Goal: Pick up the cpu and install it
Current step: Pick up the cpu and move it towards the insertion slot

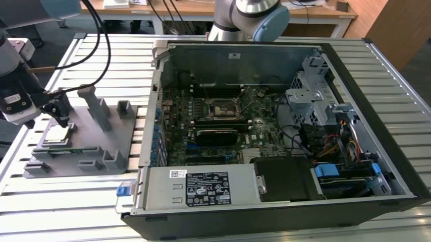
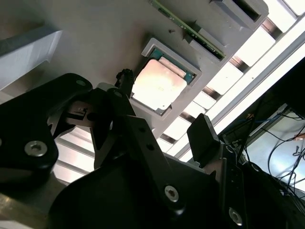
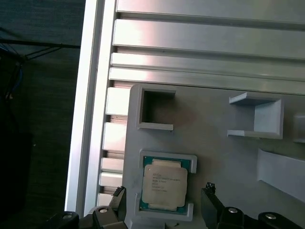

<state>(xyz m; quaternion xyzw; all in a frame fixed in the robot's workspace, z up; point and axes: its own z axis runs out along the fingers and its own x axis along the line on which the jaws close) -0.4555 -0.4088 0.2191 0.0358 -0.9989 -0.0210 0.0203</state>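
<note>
The cpu (image 1: pixel 56 133) is a flat square chip with a silvery top. It lies in a shallow recess of the grey fixture plate (image 1: pixel 88 151), at the exterior view's left. My gripper (image 1: pixel 55 115) hovers just above it, open. In the first wrist view the cpu (image 3: pixel 164 183) sits between the two black fingertips (image 3: pixel 208 190), which stand apart on either side of it. In the second wrist view the cpu (image 2: pixel 157 82) shows beyond the gripper (image 2: pixel 164 106), with nothing held. The black motherboard socket (image 1: pixel 221 108) sits inside the open computer case (image 1: pixel 377 151).
Upright grey posts (image 1: pixel 94 106) and small blocks (image 1: pixel 125 109) rise from the fixture plate close to the gripper. Black cables (image 1: pixel 101 45) hang over the slatted metal table (image 1: pixel 81 201). The table edge (image 3: pixel 90 119) runs near the fixture. The arm's base (image 1: pixel 249 20) stands behind the case.
</note>
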